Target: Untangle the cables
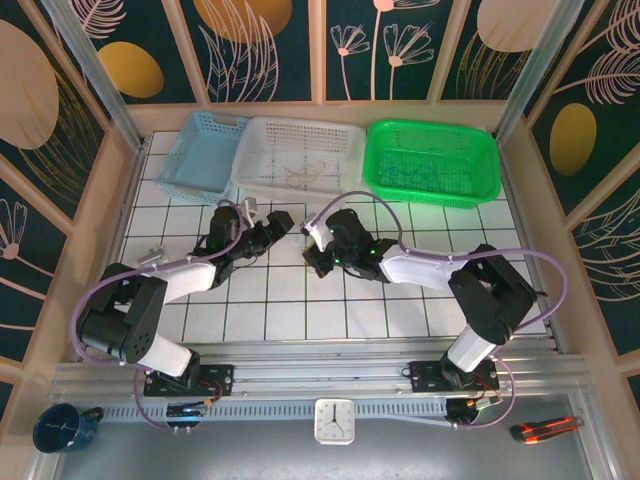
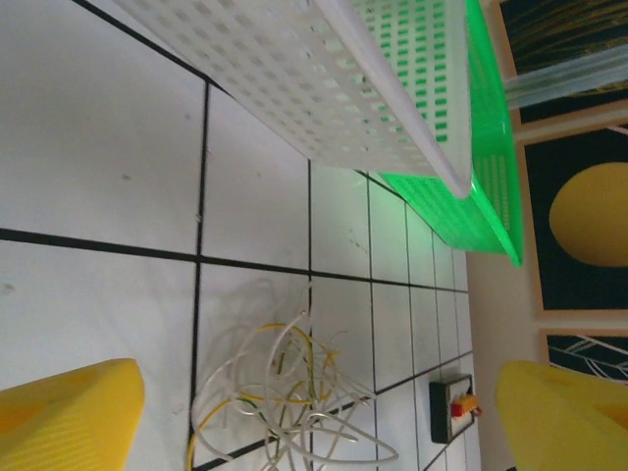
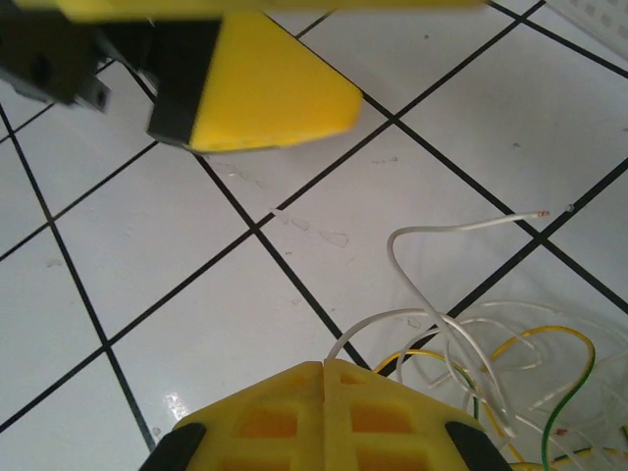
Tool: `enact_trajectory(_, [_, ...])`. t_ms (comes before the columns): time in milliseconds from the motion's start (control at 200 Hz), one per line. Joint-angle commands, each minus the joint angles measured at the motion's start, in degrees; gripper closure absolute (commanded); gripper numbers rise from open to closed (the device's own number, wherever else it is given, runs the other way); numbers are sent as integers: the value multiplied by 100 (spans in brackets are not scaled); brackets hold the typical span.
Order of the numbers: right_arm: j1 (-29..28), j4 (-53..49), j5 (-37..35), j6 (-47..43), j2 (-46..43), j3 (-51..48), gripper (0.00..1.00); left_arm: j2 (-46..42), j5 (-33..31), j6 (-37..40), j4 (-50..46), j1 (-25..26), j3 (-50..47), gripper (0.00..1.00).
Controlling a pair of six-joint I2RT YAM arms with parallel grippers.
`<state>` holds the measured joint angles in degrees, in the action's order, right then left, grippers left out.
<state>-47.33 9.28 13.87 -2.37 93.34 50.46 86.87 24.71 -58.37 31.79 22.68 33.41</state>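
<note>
Three things lay nearest us: a blue mug [image 1: 62,428], a white clock [image 1: 333,420] and an orange utility knife [image 1: 545,429]. Beyond them stretched the white tiled surface [image 1: 330,310]. We saw the left end effector [image 2: 319,378] with its jaws spread wide, holding nothing. The right end effector [image 3: 324,368] was pressed shut. A white strand ran right up to its tip, though we could not tell whether it was pinched. The cables [image 2: 285,402], a loose tangle of white, yellow and green, lay on the surface ahead of the left end effector and just beside the right one. Farthest back stood a blue basket [image 1: 190,165], a white basket [image 1: 300,124] and a green basket [image 1: 430,127] side by side.
</note>
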Motion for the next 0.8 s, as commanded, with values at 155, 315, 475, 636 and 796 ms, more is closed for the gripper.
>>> enact_trajectory(155, [98,553,343,394,-377,-302,100,387,121,-437,858,281,-26,21])
enact_trajectory(315, [168,697,414,507,-499,-436,100,462,131,-492,951,342,-62,23])
enact_trajectory(475, [214,772,468,562,-520,-471,100,476,108,-533,990,408,-148,21])
enact_trajectory(636, [233,803,518,582,-502,-476,100,540,130,-659,1186,487,-197,22])
enact_trajectory(796, [241,852,538,597,-489,-502,100,596,144,-725,1285,567,-159,31])
